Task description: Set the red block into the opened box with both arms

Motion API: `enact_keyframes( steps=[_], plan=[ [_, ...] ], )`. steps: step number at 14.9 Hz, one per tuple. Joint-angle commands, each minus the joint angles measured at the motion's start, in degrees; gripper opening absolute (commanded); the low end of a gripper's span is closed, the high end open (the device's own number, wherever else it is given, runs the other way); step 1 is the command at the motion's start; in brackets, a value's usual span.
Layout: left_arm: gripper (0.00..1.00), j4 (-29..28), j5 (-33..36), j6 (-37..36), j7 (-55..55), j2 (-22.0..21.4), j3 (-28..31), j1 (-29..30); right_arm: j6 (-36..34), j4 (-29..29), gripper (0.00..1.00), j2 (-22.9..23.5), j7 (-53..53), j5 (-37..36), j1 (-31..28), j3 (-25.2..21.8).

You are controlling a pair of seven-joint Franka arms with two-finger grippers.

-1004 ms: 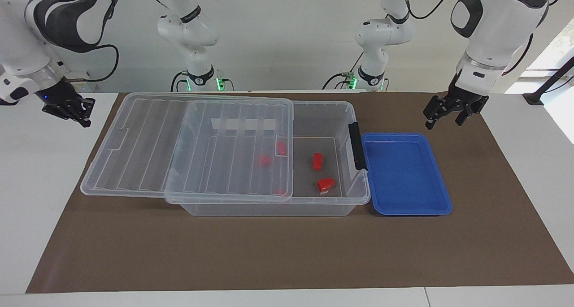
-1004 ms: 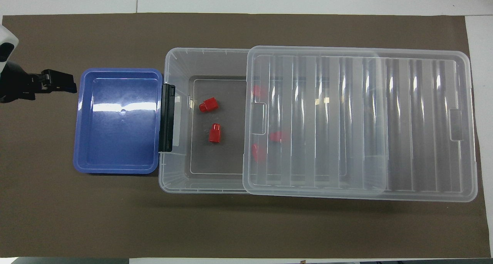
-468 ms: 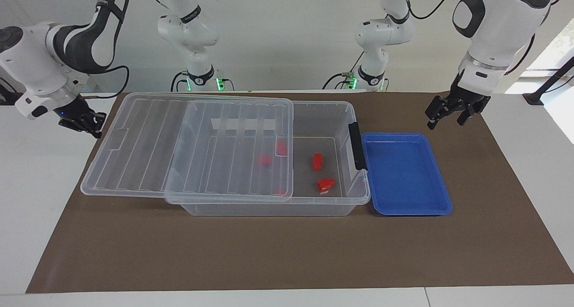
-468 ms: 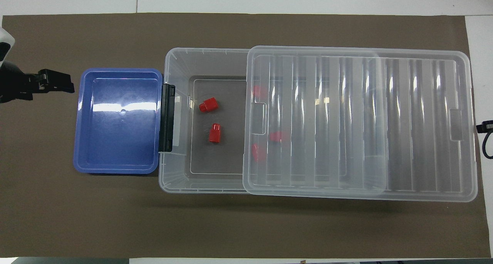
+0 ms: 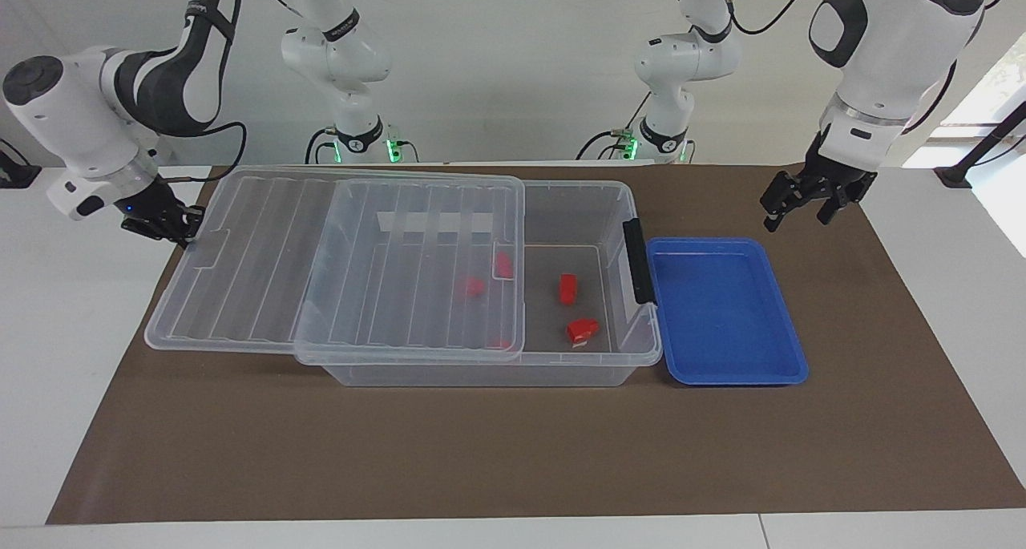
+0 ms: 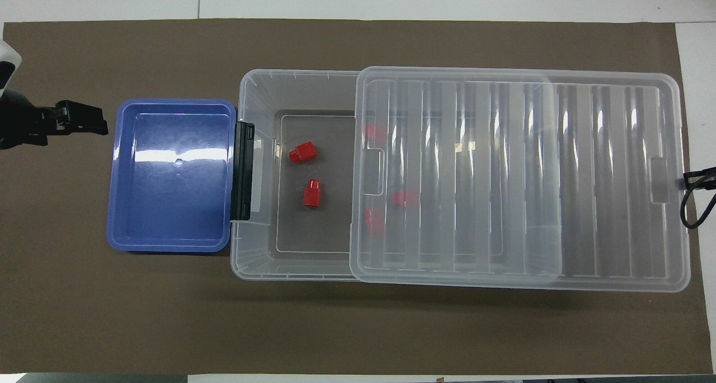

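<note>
Brown mat [image 5: 497, 453] over white table. Red block [image 5: 567, 288] lies on the floor of the box [image 5: 481, 373], in its uncovered part near the black latch [image 5: 638, 260]; a second red block with white patch [image 5: 583, 330] at its 5 o'clock in the facing view, more red shapes blurred under the lid [image 5: 337, 260]. Lid rests slid toward the right arm's end, covering most of the box. Right gripper [image 5: 180, 228], fingertips together, sits at the lid's end edge, wrist angled down. Left gripper [image 5: 805, 204] hangs with fingers spread over the mat beside the blue tray [image 5: 789, 373], which touches the box's latch end.
</note>
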Motion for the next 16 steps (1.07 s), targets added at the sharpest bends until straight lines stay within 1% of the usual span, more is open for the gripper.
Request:
enact_keyframes(
  steps=[1,7,12,16],
  plan=[
    [1.0,0.1,-0.1,-0.9,0.4,-0.1,-0.2,0.4,0.4,-1.8,0.0,-1.4,3.4,-0.3,1.9,0.1],
    [1.0,0.1,-0.1,-0.9,0.4,-0.2,-0.2,0.4,0.9,-3.0,0.0,-1.9,9.1,0.1,5.7,0.4],
    [1.0,0.1,-0.1,-0.9,0.4,-0.1,-0.2,0.5,2.1,-3.9,0.0,-1.8,12.0,0.7,7.9,0.6],
    [1.0,0.1,-0.1,-0.9,0.4,-0.2,-0.2,0.4,2.5,-4.6,0.0,-1.9,14.8,0.7,10.9,0.6]
  ],
)
